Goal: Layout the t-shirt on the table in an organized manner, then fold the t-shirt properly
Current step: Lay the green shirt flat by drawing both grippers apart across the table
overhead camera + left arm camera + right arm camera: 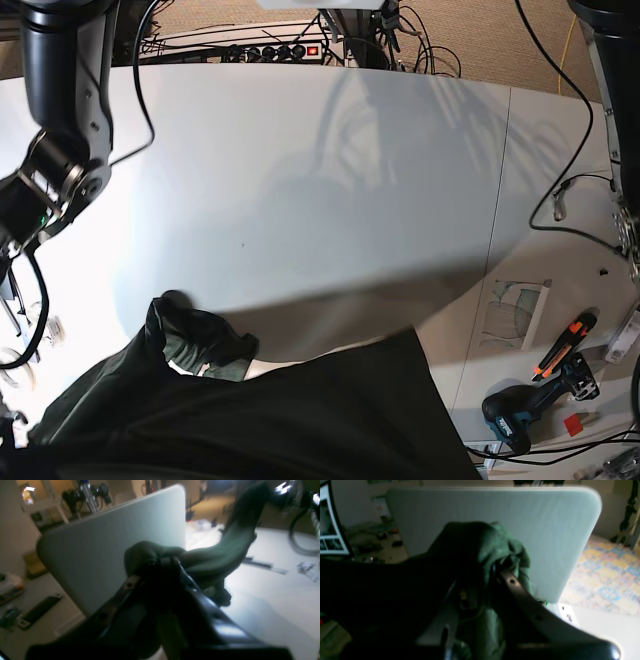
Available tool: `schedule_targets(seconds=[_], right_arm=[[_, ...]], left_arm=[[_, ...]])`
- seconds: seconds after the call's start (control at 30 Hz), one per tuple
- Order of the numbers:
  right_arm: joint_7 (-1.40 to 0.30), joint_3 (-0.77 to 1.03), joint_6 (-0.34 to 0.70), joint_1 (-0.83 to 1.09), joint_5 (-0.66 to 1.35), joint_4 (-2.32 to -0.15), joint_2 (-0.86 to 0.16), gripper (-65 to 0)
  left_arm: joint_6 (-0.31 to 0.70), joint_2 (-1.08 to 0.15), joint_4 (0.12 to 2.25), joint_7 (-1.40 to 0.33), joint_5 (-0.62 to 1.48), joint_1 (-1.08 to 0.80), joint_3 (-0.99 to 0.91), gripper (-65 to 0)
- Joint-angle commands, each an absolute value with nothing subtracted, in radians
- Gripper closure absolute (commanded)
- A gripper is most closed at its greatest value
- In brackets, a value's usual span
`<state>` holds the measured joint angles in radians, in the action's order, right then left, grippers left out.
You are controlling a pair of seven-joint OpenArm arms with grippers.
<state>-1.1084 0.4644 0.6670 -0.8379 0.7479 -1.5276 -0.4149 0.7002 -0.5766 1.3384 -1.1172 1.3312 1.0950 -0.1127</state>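
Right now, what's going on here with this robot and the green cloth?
Both arms are holding a dark green t-shirt up above the white table. The left gripper is clamped on one bunched part of it and the right gripper on another, with the cloth stretched between them. The shirt is not yet laid out flat or folded.

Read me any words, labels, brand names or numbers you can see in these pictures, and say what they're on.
No text can be read anywhere.
The sheet of paper beside the table: a drawing only, no legible words.
The drill: any label is too small.
The screen: pictures only, blurred.
The wall poster: blurred.
The t-shirt: no print visible.
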Motion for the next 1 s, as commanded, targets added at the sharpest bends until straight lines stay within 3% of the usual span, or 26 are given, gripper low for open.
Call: schedule_targets(seconds=[0.0,0.27,0.53,0.77,0.97], right_arm=[[-1.089,0.479,0.676,-0.84,0.789,-1.56,-0.432,0.0],[-1.228,0.704,0.686,-0.408,1.062,-1.752,-0.403,0.0],[-1.342,1.022,0.698,0.052,1.342,-1.93,-0.301,0.0],[-1.394,1.102,0.698,0.336,1.365,-1.95,-0.218,0.0],[-1.396,1.102,0.698,0.466,1.356,-1.95,-0.175,0.0]], left_arm=[[0.698,-0.598,1.363,-1.103,1.383,1.101,-0.154,0.0],[0.698,-0.642,1.493,-1.243,1.484,0.678,-0.358,0.0],[0.698,-0.572,1.507,-1.253,1.484,0.305,-0.38,0.0],[0.698,-0.545,1.507,-1.266,1.484,0.034,-0.38,0.0],[0.698,-0.543,1.508,-1.269,1.484,-0.133,-0.38,0.0]])
